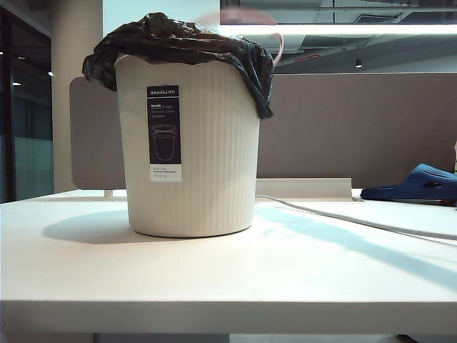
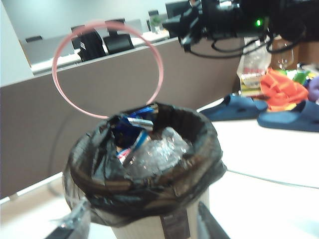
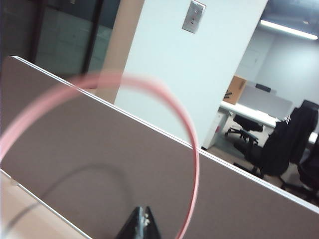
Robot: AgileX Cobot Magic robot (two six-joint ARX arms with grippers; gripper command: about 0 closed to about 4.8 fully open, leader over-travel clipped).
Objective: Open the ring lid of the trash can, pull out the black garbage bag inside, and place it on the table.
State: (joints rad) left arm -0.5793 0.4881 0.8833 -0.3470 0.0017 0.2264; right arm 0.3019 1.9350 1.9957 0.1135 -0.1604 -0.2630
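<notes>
The trash can (image 1: pixel 189 150) carries a tall black-and-white label (image 1: pixel 164 133) on its ribbed front. A white heading runs across the label's top, its letters too blurred to read with confidence. Below sit small illegible lines, a line drawing of a bin, and more unreadable fine print on the white base strip.

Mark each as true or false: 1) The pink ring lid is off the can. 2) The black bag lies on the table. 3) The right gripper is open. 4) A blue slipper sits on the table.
1) True: the ring lid is lifted above the trash can.
2) False: the black garbage bag is in the can, draped over its rim.
3) False: the right gripper is shut on the ring lid.
4) True: a blue slipper lies on the table.
</notes>
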